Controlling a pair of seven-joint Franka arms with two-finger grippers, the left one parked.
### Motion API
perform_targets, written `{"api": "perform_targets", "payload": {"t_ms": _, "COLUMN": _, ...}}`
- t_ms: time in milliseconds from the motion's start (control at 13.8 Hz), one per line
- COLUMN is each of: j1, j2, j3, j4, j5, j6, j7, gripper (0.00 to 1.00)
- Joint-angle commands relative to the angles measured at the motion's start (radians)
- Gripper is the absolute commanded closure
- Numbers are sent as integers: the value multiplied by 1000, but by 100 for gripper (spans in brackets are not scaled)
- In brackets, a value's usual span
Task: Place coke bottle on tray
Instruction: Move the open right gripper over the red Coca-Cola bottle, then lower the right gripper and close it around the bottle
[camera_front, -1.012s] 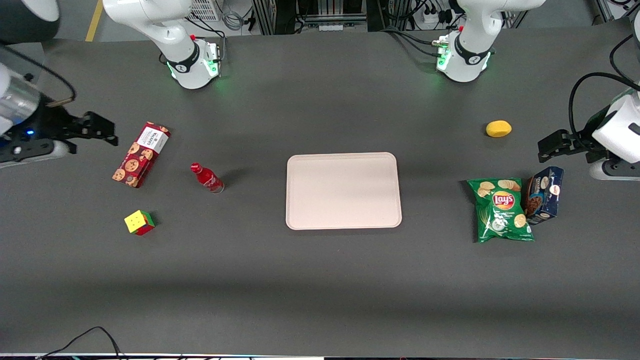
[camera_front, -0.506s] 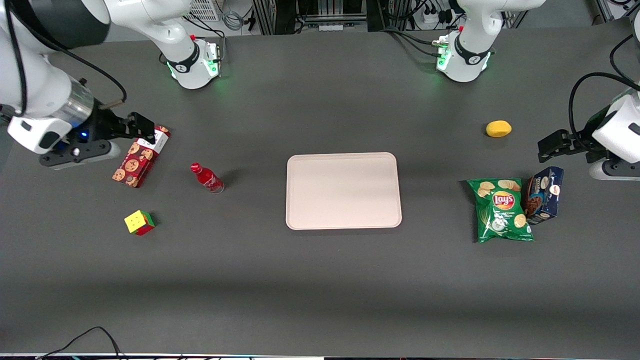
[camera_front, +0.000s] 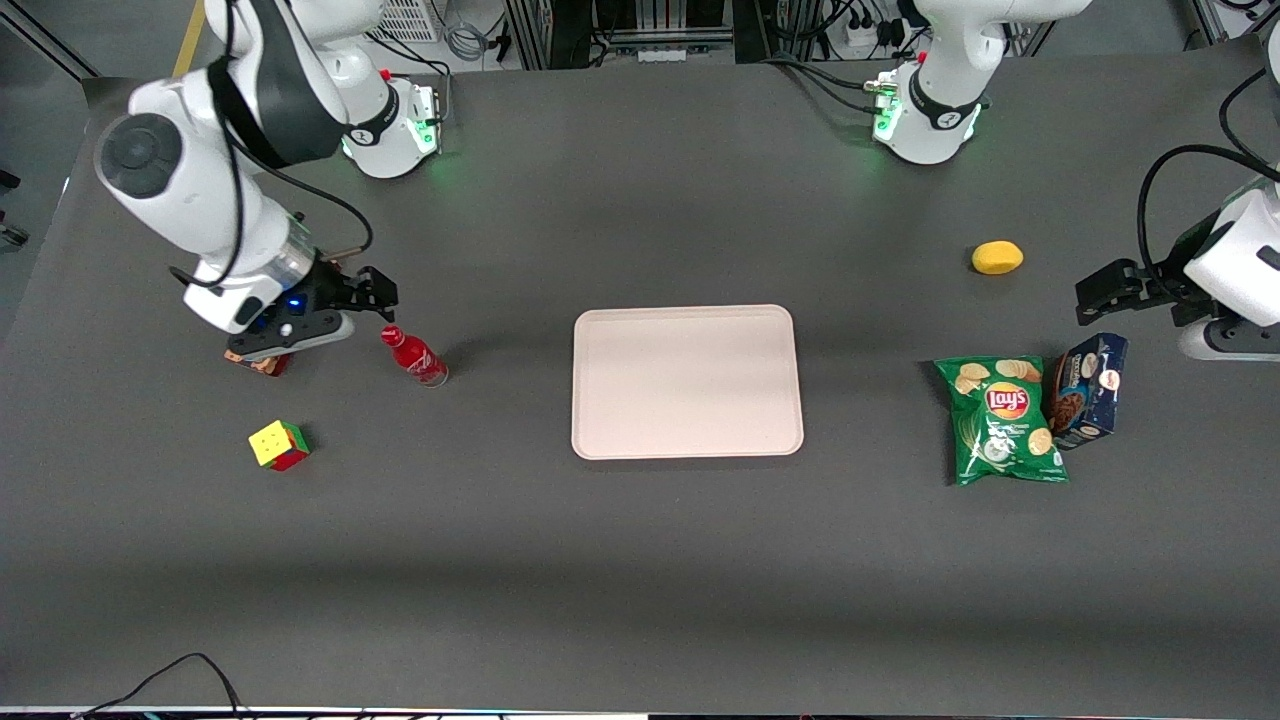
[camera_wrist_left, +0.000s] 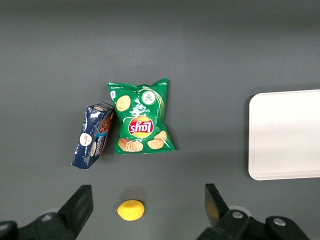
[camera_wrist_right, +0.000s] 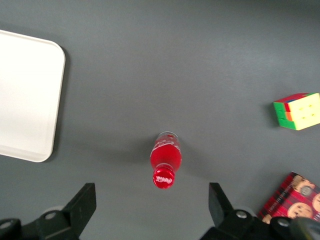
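From the front, we reach: our pincer (camera_front: 378, 290) hovers spread wide, just above the upright coke bottle (camera_front: 414, 357), which stands on the worktop well apart from the tray (camera_front: 687, 381). At the wrist, the bottle (camera_wrist_right: 165, 160) sits between our fingers (camera_wrist_right: 85, 202); next we descend and clamp.

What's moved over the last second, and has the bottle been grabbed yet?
Only the right arm moved: its gripper swept in from the table's edge over the red cookie box to just above the coke bottle, fingers open, nothing grabbed. Bottle, tray, Rubik's cube and snacks stayed put.
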Motion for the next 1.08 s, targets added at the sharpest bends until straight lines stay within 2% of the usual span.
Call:
{"api": "perform_targets", "payload": {"t_ms": 0, "j1": -2, "j2": -39, "j3": 5, "j4": -122, "j5": 16, "j6": 98, "j7": 9, "gripper": 0}}
{"api": "perform_targets", "payload": {"t_ms": 506, "j1": -2, "j2": 36, "j3": 5, "j4": -206, "j5": 0, "j6": 312, "j7": 5, "gripper": 0}}
{"api": "perform_targets", "payload": {"t_ms": 1012, "j1": -2, "j2": 85, "j3": 5, "j4": -214, "j5": 0, "j6": 348, "j7": 2, "gripper": 0}}
